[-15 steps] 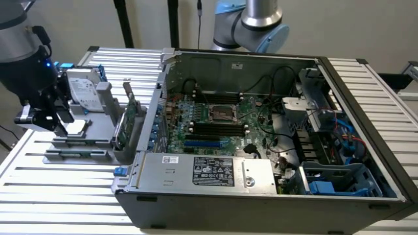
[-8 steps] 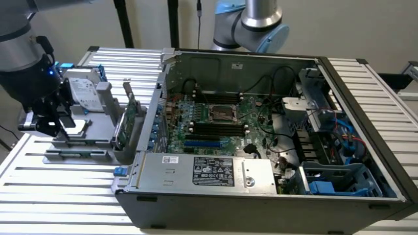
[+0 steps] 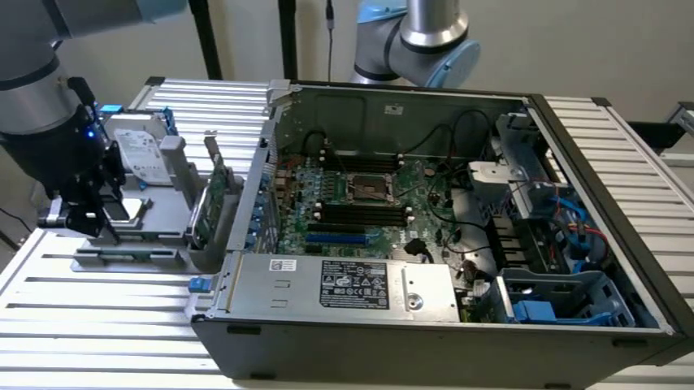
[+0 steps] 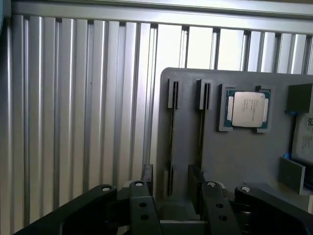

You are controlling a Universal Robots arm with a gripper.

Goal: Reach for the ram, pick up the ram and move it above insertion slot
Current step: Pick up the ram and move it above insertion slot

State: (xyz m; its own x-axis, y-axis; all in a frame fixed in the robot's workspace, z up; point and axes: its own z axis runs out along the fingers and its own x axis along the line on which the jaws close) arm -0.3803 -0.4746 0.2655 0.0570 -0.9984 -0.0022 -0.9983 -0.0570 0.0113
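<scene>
Ribbed metal surface (image 3: 97, 317) carries a grey fixture (image 4: 244, 156) at the exterior view's left; the ram (image 4: 171, 142) stands on edge in its slot, clear of the spread, released fingers (image 4: 146, 178). A processor (image 4: 249, 108) sits nearby; an open computer case (image 3: 434, 345) stands beside the fixture.

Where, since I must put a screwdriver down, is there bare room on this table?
Bare slats of the table in front of the grey fixture and computer case, at the exterior view's lower left. The fixture is crowded, with the gripper over it.
</scene>
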